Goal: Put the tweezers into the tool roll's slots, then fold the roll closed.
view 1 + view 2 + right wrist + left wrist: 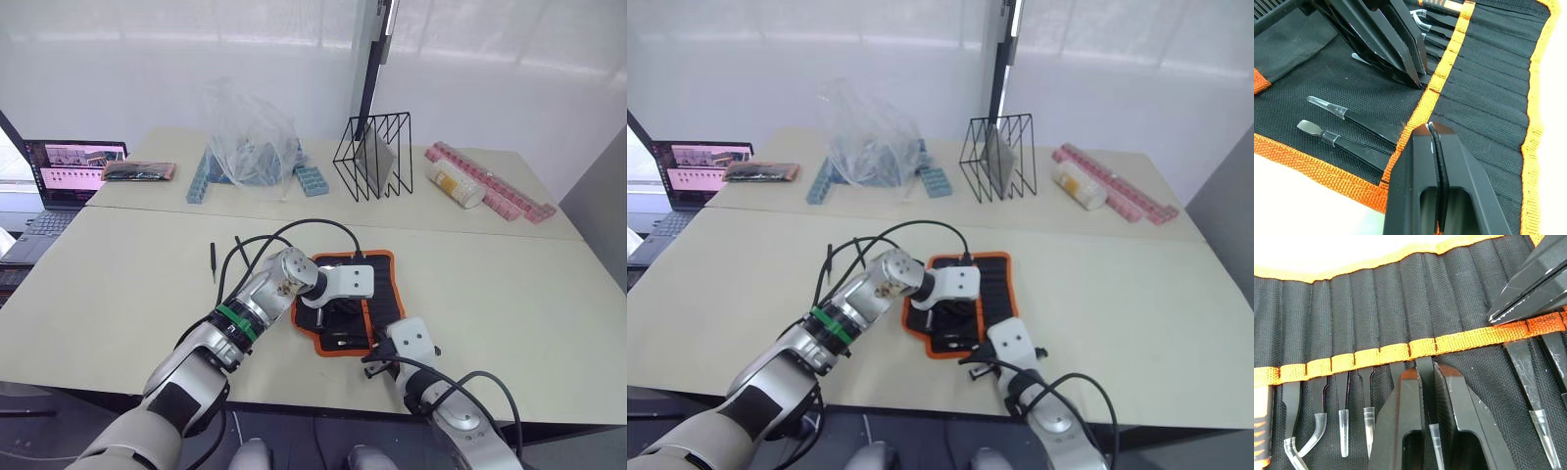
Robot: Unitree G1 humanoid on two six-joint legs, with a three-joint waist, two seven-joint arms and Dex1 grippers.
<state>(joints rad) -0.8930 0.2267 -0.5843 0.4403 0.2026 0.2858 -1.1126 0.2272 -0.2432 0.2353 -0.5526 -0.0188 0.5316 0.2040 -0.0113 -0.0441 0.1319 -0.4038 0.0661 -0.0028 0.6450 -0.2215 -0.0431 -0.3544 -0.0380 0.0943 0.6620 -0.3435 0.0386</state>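
The left gripper (1426,396) is pinching a tweezer into the slots (1400,350) of the open tool roll (382,269) mid-table, the right gripper (1434,134) pressed together at its near edge, two tweezers (213,261) left, folding undone.

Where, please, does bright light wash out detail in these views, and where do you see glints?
Left eye view: the wall behind glows white, and shadows on the table are faint. Left wrist view: the table beyond the tool roll washes out to white; the clear caps on the tweezers glint. Right wrist view: the same washed-out table along the roll's orange edge.
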